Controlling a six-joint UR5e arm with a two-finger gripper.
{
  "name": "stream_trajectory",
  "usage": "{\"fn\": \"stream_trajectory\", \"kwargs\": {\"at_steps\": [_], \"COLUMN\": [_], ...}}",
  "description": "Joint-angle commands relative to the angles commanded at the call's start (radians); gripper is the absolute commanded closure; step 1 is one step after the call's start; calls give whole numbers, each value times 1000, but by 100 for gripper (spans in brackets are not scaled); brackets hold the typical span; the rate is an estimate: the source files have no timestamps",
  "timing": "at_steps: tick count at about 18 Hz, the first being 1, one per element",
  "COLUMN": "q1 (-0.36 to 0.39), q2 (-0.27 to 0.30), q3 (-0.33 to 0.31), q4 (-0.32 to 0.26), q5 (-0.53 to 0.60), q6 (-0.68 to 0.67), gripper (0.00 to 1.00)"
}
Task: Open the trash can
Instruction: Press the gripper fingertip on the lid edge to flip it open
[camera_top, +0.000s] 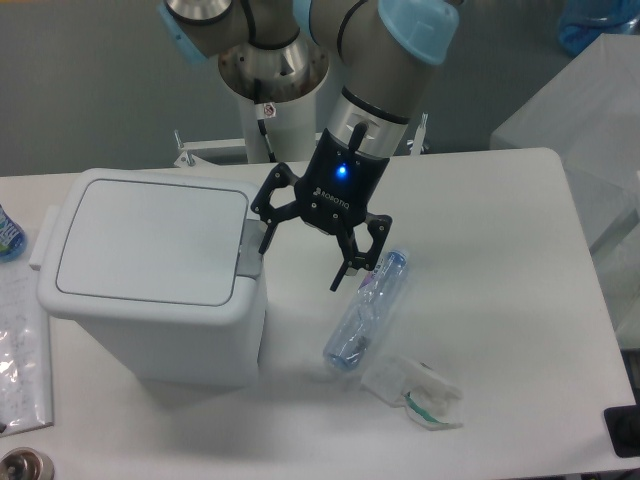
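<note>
The trash can (150, 265) is a large white boxy bin on the left of the table, with its flat lid (150, 245) shut. A grey push tab (250, 247) sits on its right edge. My gripper (302, 262) is open and empty, fingers pointing down and spread wide. Its left finger (267, 232) hangs right beside the grey tab, close to touching it. Its right finger (345, 270) hangs over the table beside a bottle.
A clear plastic bottle (366, 312) lies on the table just right of the gripper. A crumpled clear wrapper (415, 392) lies in front of it. Papers and a bag (20, 340) lie at the left edge. The robot base (272, 75) stands behind.
</note>
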Motion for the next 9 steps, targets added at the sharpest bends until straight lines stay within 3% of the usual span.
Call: {"fn": "stream_trajectory", "kwargs": {"at_steps": [9], "q1": [0], "q2": [2], "q3": [17], "q4": [-2], "q5": [-2], "q6": [-5], "gripper": [0]}}
